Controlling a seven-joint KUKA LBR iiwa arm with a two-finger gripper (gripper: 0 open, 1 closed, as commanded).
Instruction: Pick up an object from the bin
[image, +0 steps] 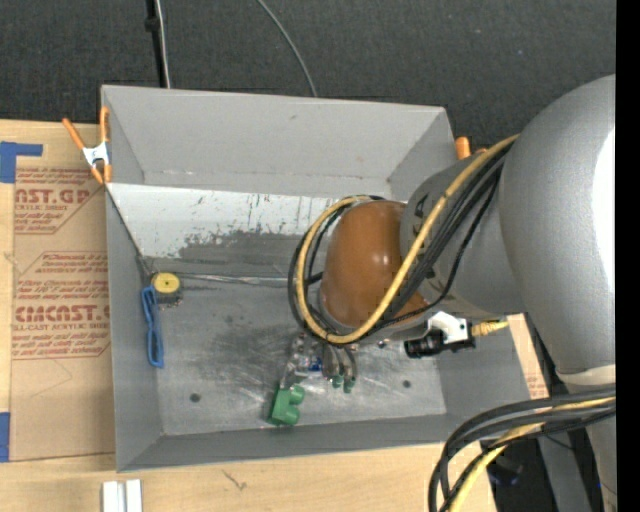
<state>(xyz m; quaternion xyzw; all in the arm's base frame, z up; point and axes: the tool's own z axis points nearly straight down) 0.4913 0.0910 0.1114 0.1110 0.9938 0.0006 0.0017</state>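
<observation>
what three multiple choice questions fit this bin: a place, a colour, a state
1. Where is the green block? A) by the bin's near wall, beside the gripper B) far left corner C) on the cardboard
2. What colour is the long thin thing by the left wall? A) red B) blue C) white
3. How is the green block? A) raised above the rim B) balanced on the rim C) lying on the bin floor
Answers: 1 A, it sits just left of the gripper; 2 B, plainly blue; 3 C, it rests on the grey floor.
</observation>
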